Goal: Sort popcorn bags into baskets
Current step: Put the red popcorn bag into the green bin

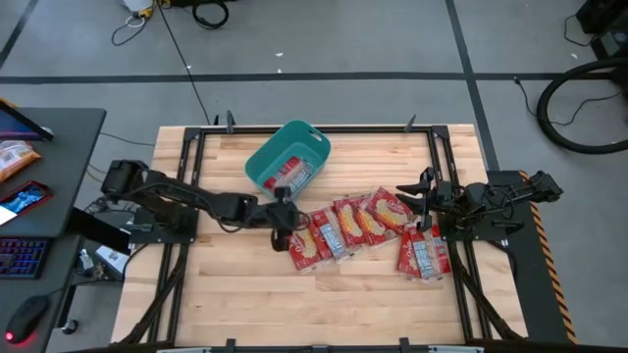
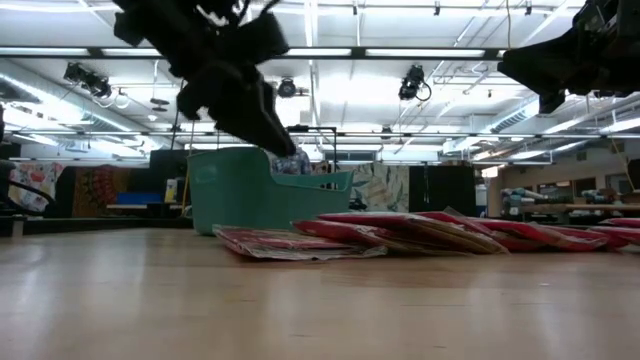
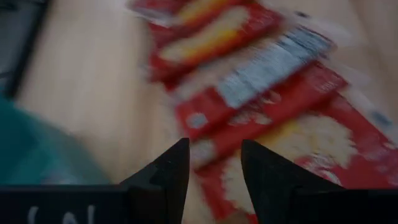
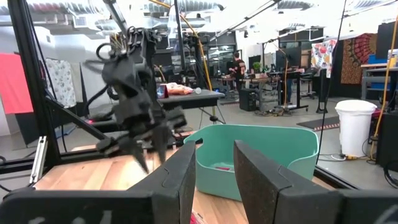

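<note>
High view puts the popcorn bags in a loose overlapping row across the middle of the wooden table, red packets with yellow pictures, running from just beside the left arm's tip toward the right arm; a couple more bags lie apart, near the right arm's base. One red packet already lies inside the teal basket, which stands tilted in plan at the far middle of the table, just behind the row's left end.

From the low view the same bags lie flat and fanned on the wood, with the basket upright behind them.

The left gripper hangs over the left end of the row, between the basket and the nearest bags. Its wrist view shows its two dark fingers parted with only blurred red packets seen past them and nothing clamped in the gap; a teal edge of the basket shows at one side.

The right gripper waits near the right end of the row, raised above the table. Its wrist view shows its fingers spread apart and empty, looking toward the basket and the left arm's gripper farther off
</note>
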Controlling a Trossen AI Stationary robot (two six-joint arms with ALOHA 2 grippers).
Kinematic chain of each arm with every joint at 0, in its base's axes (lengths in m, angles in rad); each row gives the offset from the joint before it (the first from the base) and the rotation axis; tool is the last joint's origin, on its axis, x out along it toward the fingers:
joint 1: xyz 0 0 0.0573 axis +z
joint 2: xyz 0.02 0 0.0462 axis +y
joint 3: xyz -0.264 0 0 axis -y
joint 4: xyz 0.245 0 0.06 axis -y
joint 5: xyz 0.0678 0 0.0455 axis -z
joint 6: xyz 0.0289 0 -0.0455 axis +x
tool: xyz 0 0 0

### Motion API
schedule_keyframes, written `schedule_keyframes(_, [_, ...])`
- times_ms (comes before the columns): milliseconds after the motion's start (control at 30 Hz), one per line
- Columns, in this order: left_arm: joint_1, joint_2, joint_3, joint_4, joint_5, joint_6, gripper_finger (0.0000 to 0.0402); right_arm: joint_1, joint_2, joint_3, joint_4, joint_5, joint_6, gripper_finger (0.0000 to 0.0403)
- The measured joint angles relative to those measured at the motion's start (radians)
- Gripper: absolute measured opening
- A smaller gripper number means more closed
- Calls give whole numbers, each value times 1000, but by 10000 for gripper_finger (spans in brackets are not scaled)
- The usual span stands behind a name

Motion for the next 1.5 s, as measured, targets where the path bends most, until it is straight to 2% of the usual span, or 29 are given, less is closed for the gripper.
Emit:
schedule_keyframes(167, [-41, 95, 0, 8, -1, 72, 151, 0, 0, 0, 0, 0, 0, 114])
schedule_keyframes(433, [-120, 190, 26, 55, -117, 118, 151, 0, 0, 0, 0, 0, 0, 114])
schedule_keyframes(633, [-154, 189, 31, 21, -123, 179, 151, 0, 0, 0, 0, 0, 0, 114])
schedule_keyframes(933, [-211, 186, 31, -128, -121, 411, 151, 0, 0, 0, 0, 0, 0, 113])
schedule_keyframes(1500, [-187, 223, 26, -157, -127, 522, 151, 0, 0, 0, 0, 0, 0, 113])
